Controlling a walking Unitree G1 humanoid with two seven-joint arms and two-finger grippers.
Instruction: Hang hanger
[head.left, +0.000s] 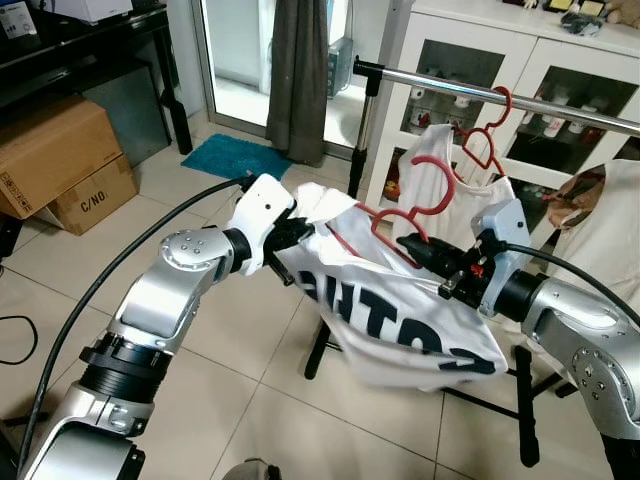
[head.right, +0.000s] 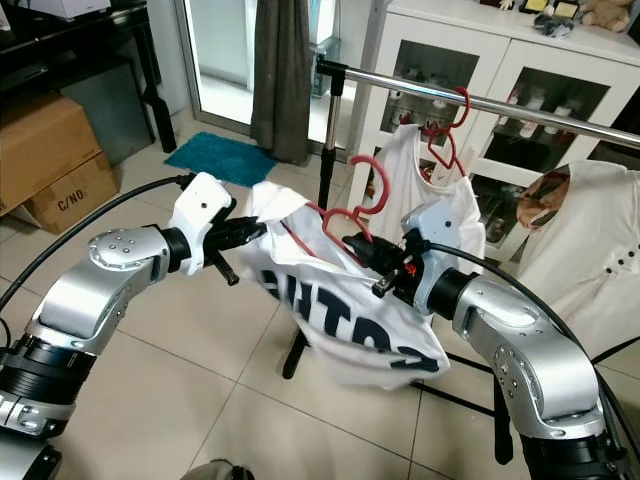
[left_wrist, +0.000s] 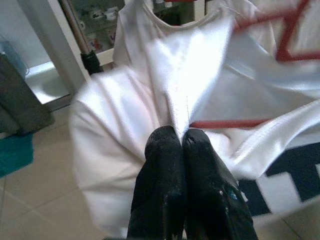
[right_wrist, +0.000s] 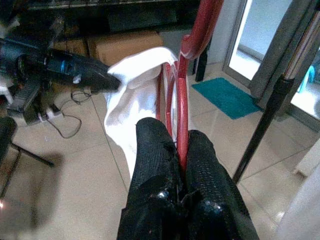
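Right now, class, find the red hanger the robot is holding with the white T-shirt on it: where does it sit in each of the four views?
Left eye view: red hanger at centre, its hook free below the metal rail.
Right eye view: centre, under the same rail.
Left wrist view: red bars behind the white T-shirt.
Right wrist view: upright, pinched in the right gripper.
Shared landmark: the T-shirt.

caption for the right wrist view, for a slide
Right gripper shut on red hanger, white t-shirt draped from it.
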